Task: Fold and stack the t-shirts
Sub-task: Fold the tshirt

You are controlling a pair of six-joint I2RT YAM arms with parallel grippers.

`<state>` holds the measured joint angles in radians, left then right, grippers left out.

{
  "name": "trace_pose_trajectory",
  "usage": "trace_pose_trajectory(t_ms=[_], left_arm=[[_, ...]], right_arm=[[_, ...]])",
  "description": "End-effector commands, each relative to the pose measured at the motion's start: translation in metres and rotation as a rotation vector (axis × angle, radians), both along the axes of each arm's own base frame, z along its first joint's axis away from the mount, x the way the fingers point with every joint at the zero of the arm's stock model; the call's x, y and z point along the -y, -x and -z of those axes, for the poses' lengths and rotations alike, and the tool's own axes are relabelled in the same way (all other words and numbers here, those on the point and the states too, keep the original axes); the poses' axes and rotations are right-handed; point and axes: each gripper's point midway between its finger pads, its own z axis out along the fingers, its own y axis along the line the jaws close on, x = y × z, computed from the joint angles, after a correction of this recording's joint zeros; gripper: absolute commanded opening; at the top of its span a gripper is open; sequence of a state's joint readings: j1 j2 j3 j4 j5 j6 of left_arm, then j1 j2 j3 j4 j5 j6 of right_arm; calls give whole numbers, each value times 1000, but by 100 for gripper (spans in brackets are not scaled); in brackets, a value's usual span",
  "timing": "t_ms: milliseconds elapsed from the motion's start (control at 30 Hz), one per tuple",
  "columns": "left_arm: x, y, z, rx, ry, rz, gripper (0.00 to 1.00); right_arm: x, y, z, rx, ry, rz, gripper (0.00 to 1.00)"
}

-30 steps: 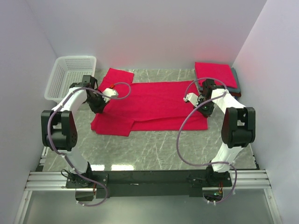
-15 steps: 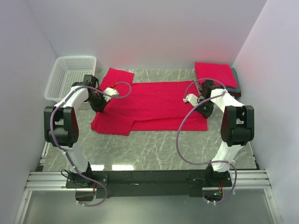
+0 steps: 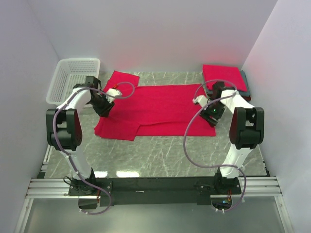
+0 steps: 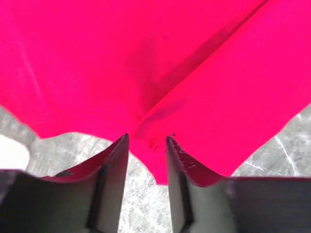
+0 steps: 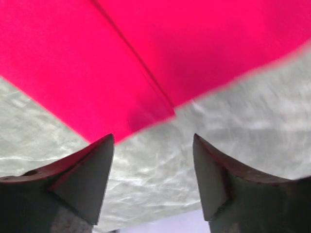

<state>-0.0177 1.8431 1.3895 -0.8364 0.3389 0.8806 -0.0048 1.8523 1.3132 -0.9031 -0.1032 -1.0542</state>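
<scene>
Your left claw (image 4: 147, 137) is narrowly parted over a corner of the flat crimson cloth t-shirt (image 3: 165, 104); your right claw (image 5: 153, 137) gapes wide, holding nothing.

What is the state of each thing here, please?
Crimson red cloth t-shirt: spread out flat, not folded into a rectangle.
Stack of folded shirts, red on top: folded, lying at the back right.
White plastic lattice basket: upright, at the back left.
Left gripper: open, tips at the shirt's edge.
Right gripper: open, holding nothing.

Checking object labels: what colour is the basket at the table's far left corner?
White, the lattice basket; it shows best in the top external view.
</scene>
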Motion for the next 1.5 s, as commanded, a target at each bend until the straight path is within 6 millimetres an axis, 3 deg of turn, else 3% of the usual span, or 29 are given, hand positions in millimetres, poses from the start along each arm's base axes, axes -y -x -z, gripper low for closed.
trace_pose_trajectory(t_ms=[0,100,167,300,400,700,967,1200,1233,1267,1300,1333,1467], left_arm=[[-10,-5,-34,17,120,-85,44],[-29,17,-35,-39,185,-156,48],[-34,29,-39,-46,220,-189,49],[-44,60,-19,-112,250,-268,50],[-45,71,-6,-116,246,-297,50],[-47,78,23,-158,259,-352,50],[-44,77,26,-156,278,-350,49],[-46,81,37,-196,263,-356,38],[-46,83,37,-207,261,-352,27],[-46,84,37,-207,259,-341,22],[-45,89,36,-222,253,-338,18],[-47,92,36,-227,245,-338,10],[-54,108,35,-250,214,-342,1]], right_arm=[[6,-11,-40,28,-126,162,74],[2,-2,-60,-18,-268,306,75],[0,6,-62,-57,-320,406,74],[-4,25,-47,-144,-414,565,70],[-9,33,-34,-178,-449,635,67],[-5,34,1,-210,-410,745,65],[-2,39,21,-241,-386,758,62],[0,42,31,-270,-358,768,42],[1,43,33,-276,-353,766,29],[1,45,33,-282,-349,766,22],[1,47,33,-287,-346,766,5],[3,48,33,-278,-335,765,0],[5,64,32,-288,-301,741,0]])
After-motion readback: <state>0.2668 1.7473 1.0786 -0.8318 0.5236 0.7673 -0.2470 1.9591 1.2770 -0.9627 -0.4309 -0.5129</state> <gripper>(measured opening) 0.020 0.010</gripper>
